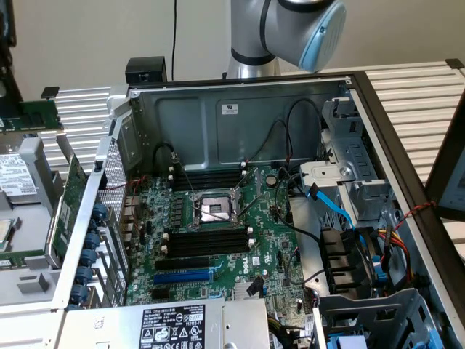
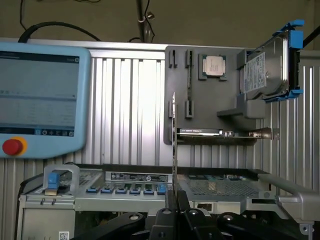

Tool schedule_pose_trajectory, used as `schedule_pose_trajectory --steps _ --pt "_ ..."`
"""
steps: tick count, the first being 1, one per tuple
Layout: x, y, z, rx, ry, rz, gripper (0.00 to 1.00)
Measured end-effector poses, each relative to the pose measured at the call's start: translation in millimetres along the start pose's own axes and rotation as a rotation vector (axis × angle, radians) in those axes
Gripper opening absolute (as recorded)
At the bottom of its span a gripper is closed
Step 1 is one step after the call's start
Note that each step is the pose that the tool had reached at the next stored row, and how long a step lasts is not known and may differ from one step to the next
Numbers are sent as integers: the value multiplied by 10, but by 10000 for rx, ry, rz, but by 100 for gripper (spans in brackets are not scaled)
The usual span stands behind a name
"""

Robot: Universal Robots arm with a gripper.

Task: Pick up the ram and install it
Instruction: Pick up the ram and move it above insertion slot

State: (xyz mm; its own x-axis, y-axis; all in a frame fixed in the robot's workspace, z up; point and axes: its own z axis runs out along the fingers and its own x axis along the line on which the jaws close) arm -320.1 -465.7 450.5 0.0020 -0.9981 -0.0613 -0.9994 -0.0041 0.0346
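In the wrist view my gripper [image 2: 172, 199] is shut on the ram [image 2: 173, 145]. The ram shows edge-on as a thin strip rising straight out from between the black fingers [image 2: 164, 220]. I am holding it in the air near the edge of the open computer case [image 2: 150, 197]. In the exterior view the motherboard [image 1: 269, 240] lies in the case, with long black memory slots [image 1: 207, 240] on either side of the processor socket [image 1: 213, 209]. Only a grey and blue joint of my arm [image 1: 305, 29] shows behind the case.
A grey parts tray [image 2: 225, 107] holds a processor chip [image 2: 214, 65], a hard drive [image 2: 265, 70] and a green expansion card with a metal bracket [image 2: 220, 132]. A teach pendant [image 2: 40, 100] lies on the ribbed table. Cables [image 1: 327, 211] and drive bays [image 1: 349, 269] crowd the case at the exterior view's right.
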Motion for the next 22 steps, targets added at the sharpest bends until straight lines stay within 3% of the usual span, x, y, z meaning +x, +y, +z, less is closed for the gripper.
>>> schedule_pose_trajectory --steps 6,22 --pt "0 -262 -22 -42 2 -41 12" --pt "2 -990 -39 -46 -7 -74 12"
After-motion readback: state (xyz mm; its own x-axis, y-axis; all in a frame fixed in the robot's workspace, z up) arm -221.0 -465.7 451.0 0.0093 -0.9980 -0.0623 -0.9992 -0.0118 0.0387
